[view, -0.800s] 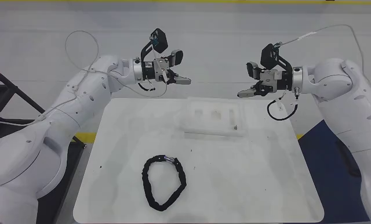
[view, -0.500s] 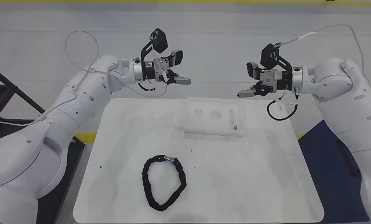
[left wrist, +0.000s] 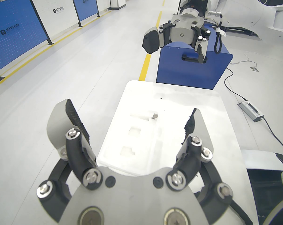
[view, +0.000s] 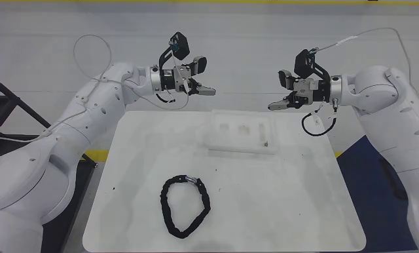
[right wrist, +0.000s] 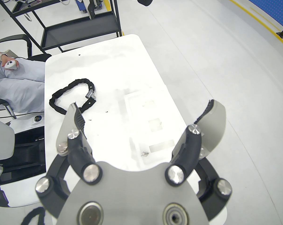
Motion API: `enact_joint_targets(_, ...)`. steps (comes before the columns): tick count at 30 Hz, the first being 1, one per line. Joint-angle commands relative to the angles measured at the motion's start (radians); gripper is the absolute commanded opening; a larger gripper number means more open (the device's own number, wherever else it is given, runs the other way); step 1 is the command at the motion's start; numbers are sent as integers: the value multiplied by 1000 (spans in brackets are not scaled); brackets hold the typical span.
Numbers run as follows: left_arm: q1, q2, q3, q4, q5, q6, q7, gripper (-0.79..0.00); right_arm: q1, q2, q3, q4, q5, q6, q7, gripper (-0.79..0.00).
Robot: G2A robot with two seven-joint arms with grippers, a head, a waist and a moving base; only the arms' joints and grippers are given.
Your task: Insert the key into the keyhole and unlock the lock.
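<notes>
Chain lock point(view: 189, 181) on table point(view: 294, 200), well apart from fingers point(view: 207, 92)

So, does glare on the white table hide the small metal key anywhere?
Left wrist view: the white rectangular table is washed out, yet the small metal key shows dark in the white foam tray. Right wrist view: glare nearly erases the tray's edges. Top view: softer light, key faint.

Dark logo lettering on blue barrier panels point(left wrist: 17, 36), dark logo lettering on white barrier panels point(left wrist: 58, 10)
</notes>
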Motion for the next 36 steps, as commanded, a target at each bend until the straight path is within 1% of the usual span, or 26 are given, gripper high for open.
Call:
enact_joint_targets(1, 0, 0, 0, 0, 0, 0, 0, -1, 0, 0, 0, 0, 0, 0, 0, 0)
enact_joint_targets(5, 0, 0, 0, 0, 0, 0, 0, 0, -19, 2, 4, -16, -26, 25, -25, 0)
enact_joint_targets(11, 0, 0, 0, 0, 0, 0, 0, 0, -49, 1, -7, 31, -54, 43, -38, 0)
enact_joint_targets(23, 0, 0, 0, 0, 0, 0, 0, 0, -79, -36, -87, 166, -69, 90, -37, 0)
enact_joint_targets(25, 0, 0, 0, 0, 0, 0, 0, 0, -80, -43, -98, 186, -72, 109, -35, 0)
enact_joint_targets(29, 0, 0, 0, 0, 0, 0, 0, 0, -82, -59, -128, 215, -105, 177, -22, 0)
enact_joint_targets(36, 0, 0, 0, 0, 0, 0, 0, 0, -94, -96, -173, 262, -88, 270, -2, 0)
